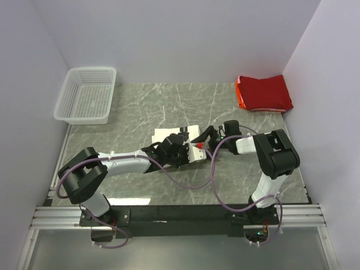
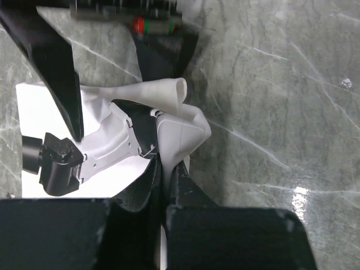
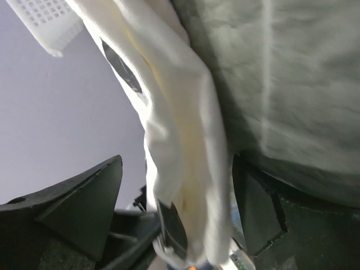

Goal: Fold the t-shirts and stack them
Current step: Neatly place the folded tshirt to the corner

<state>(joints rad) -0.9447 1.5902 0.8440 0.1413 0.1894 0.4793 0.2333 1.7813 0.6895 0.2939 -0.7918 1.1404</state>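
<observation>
The white t-shirt (image 1: 169, 135) lies folded at the table's middle, partly under both grippers. My left gripper (image 1: 188, 149) is shut on a raised fold of it; in the left wrist view the jaws (image 2: 167, 171) pinch the white cloth (image 2: 183, 129), which curls up above them. My right gripper (image 1: 209, 136) is right beside it. Its jaws stand wide open (image 3: 174, 208), and a bunched strip of the white t-shirt (image 3: 180, 140) hangs between them. The red t-shirt (image 1: 264, 93) lies folded at the back right corner, apart from both grippers.
A white mesh basket (image 1: 87, 94) stands at the back left and shows in the right wrist view's corner (image 3: 42, 22). Walls close the table on the left, back and right. Part of the right arm (image 2: 101, 149) crowds the left wrist view.
</observation>
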